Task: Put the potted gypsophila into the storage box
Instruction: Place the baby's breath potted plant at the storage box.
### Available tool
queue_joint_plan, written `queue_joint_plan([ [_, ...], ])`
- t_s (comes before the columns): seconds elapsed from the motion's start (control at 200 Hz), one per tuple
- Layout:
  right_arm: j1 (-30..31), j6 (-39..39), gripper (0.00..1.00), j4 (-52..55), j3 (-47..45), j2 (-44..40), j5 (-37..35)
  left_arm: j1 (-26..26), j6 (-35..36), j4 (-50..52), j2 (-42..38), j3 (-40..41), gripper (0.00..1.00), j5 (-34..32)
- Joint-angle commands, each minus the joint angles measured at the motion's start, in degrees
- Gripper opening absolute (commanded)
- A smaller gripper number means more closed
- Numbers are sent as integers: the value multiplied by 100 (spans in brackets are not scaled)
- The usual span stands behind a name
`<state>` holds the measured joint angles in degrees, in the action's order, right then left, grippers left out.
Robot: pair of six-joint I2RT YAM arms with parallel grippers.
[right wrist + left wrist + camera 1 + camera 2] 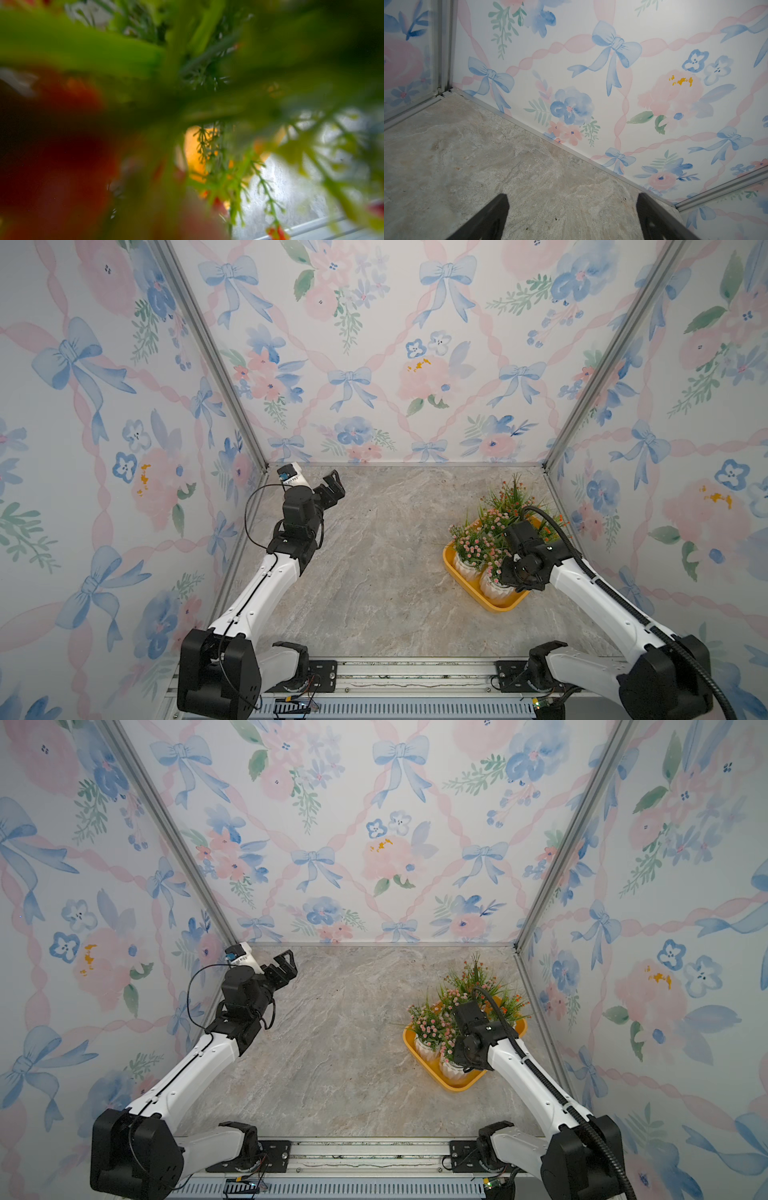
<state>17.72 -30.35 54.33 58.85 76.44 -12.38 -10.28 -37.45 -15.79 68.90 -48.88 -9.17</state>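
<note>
With twelve o'clock at the back wall, the storage box lies on the table at about three o'clock, near the right wall but apart from it. The potted gypsophila stand packed together inside it, two pots side by side at its six o'clock end. The right arm reaches in from five o'clock, its wrist above the box among the plants. The left gripper hangs at eleven o'clock, close to the back wall.
</note>
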Motion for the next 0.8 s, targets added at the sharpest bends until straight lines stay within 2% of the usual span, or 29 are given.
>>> queue_joint_plan([
  [0.0, -5, -22, 25, -87, 300, 104, 5, 105, 176, -47, -133, -104, 98, 21],
  [0.145, -98, -15, 41, 17, 412, 25, 26, 167, 173, -40, -124, -120, 98, 173],
  [0.505, -313, -219, 48, 233, 654, -1027, -21, 229, 80, -42, 82, -306, 98, 516],
  [0.67, -314, -314, 58, 24, 867, -1771, -373, 229, -39, -46, 76, -233, 98, 692],
  [0.795, -299, -333, 62, -372, 953, -2138, -642, 212, -139, -47, -134, 28, 98, 698],
])
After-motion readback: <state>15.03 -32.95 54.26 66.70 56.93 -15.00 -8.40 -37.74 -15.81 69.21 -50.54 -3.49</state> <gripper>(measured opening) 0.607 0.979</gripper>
